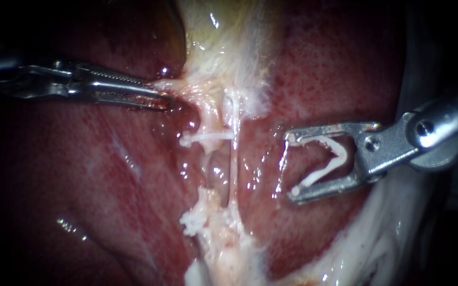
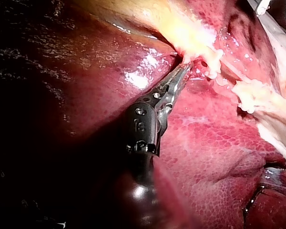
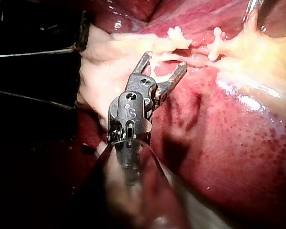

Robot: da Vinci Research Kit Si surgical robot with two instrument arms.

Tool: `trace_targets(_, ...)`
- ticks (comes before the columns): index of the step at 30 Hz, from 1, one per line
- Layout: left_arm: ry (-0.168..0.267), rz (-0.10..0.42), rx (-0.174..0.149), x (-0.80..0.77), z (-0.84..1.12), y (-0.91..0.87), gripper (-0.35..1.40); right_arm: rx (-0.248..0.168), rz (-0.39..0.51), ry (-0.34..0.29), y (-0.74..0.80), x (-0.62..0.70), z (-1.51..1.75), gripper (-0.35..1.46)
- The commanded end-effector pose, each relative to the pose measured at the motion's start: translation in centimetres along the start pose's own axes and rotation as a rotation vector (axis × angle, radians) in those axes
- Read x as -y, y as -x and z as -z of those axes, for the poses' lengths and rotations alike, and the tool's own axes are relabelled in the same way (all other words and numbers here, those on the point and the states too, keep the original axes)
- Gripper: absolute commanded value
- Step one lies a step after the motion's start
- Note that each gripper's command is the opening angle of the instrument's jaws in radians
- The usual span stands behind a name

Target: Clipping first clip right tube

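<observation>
Lining up for clipping, judging by gap: holding right instrument [image 1: 291, 167] at right of frame, jaws spread wide, cradling loaded clip [image 1: 328, 159], clear of right tube [image 1: 234, 159] at centre. Clamping pale tissue [image 1: 186, 85] at upper left with left instrument [image 1: 166, 100]. Next, probably, advancing leftward, straddling tube fully before squeezing.

Left instrument [image 1: 165, 100] grips tissue [image 1: 178, 85], closed; right instrument [image 1: 291, 168], spread wide, carries a clip [image 1: 339, 158].
</observation>
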Motion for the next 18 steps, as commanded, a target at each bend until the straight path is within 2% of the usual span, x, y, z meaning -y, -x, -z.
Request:
trace_targets(1,0.000,0.000,0.000,0.00,0.01,0.00,-0.35,0.000,0.000,0.000,0.00,0.00,0.00,0.49)
trace_targets(8,-0.014,0.003,-0.004,-0.05,0.24,-0.14,-0.35,0.000,0.000,0.000,0.00,0.00,0.00,0.49)
trace_targets(13,-0.035,-0.011,-0.008,-0.11,0.55,-0.32,-0.35,0.000,0.000,0.000,0.00,0.00,0.00,0.49)
trace_targets(18,-0.056,-0.020,-0.014,-0.11,0.80,-0.41,-0.35,0.000,0.000,0.000,0.00,0.00,0.00,0.49)
